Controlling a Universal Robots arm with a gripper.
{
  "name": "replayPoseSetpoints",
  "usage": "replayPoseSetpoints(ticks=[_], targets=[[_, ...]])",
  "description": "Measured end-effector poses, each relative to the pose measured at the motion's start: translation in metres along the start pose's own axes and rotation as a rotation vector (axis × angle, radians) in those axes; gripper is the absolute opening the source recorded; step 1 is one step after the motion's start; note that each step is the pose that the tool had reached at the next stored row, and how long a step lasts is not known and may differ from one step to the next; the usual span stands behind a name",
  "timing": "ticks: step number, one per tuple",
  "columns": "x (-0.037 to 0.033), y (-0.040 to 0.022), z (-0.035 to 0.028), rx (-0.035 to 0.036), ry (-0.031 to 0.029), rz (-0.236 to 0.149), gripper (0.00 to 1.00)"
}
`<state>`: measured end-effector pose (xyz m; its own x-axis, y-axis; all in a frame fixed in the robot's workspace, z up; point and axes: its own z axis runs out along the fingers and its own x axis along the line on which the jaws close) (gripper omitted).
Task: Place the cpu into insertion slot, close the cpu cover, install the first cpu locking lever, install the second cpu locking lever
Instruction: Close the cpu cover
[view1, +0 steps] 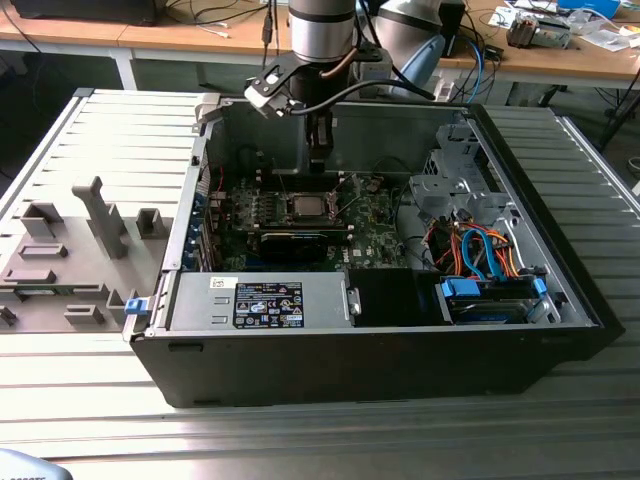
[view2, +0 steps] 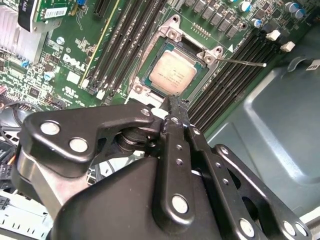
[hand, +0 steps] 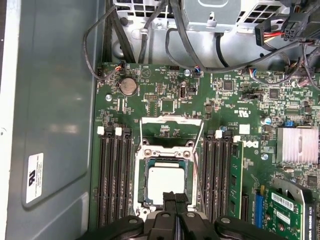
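Cpu (hand: 167, 184) is seated in the insertion slot (hand: 143, 186); cpu cover (hand: 172, 119) is open. Your pincer (view1: 318, 168), pressed together and empty, hangs at the cpu's 12 o'clock in the exterior view. Cover-closing looks to be your step; it calls for swinging the frame down.

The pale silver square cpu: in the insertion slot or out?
In. The pale silver square cpu lies flat within the dark silver-rimmed insertion slot, in both wrist views.

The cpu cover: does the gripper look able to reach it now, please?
Probably yes: the gripper hangs by the cpu, the open cover is just beyond, and nothing lies between.
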<state>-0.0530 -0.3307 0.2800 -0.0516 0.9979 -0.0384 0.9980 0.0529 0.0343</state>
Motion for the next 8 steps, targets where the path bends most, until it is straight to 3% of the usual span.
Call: replayPoseSetpoints(ticks=[8], targets=[[-0.0002,0.0039,0.0002,0.0000,0.0000,0.000,0.11]])
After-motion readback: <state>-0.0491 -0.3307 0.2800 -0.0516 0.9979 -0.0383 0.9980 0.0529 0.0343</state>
